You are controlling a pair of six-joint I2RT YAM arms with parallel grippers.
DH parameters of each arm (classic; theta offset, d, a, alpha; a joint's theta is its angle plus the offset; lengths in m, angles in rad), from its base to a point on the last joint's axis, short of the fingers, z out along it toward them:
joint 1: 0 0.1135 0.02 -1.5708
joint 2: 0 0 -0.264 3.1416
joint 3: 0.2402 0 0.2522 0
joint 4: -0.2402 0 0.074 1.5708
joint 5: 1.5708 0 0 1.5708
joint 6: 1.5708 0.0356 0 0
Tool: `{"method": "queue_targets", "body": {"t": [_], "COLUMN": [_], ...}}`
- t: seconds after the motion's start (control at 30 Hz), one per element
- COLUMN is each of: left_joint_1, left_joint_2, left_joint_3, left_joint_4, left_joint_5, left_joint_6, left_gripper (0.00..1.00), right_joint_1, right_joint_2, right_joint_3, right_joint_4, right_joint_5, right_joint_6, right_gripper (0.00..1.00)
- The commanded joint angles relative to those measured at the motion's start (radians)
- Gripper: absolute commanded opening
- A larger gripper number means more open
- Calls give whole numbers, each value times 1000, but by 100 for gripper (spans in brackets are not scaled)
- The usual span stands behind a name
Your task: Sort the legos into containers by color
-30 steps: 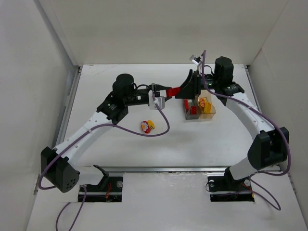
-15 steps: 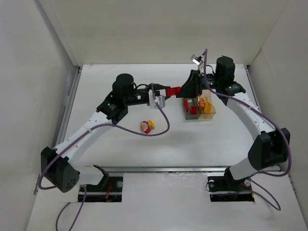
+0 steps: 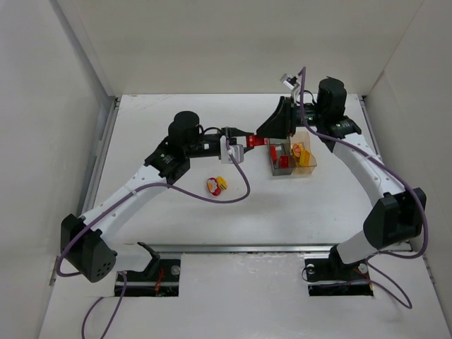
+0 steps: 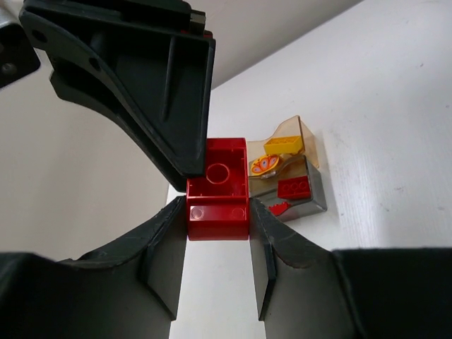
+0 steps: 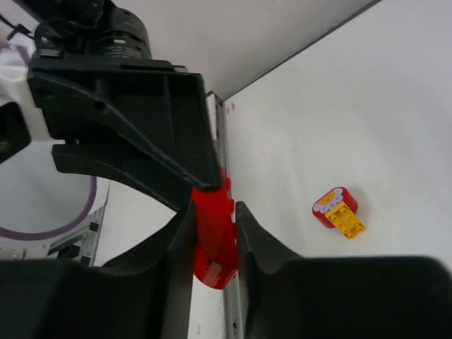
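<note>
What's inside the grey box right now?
Red bricks lie in the grey box; its smoky wall blurs how many, and anything beneath them is covered.

Red brick (image 4: 217, 192) held midair; round red (image 5: 330, 206) + yellow brick (image 5: 346, 222) loose left of part-filled containers (image 3: 308, 167).
</note>
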Motion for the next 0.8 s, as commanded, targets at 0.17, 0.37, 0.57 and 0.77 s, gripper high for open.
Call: {"method": "queue_targets", "body": {"t": [0.17, 0.37, 0.57, 0.77], "left_joint_1": [-3, -3, -3, -3], "left_joint_2": [-19, -28, -28, -28], "left_joint_3": [-9, -19, -19, -28], "left_joint_4": [86, 95, 104, 95], "left_joint_5": [-7, -18, -45, -45], "left_joint_6": [-25, -25, -16, -16], "left_gripper": [0, 0, 0, 0], "right_joint_1": [-1, -10, -10, -10], "right_joint_2": [0, 0, 9, 9], "right_joint_3": [29, -10, -20, -9], "right_joint_4": [41, 41, 41, 41], "right_joint_5": [-43, -43, -43, -43], "right_joint_6": [-6, -6, -6, -6], "right_gripper": [53, 77, 71, 0]}}
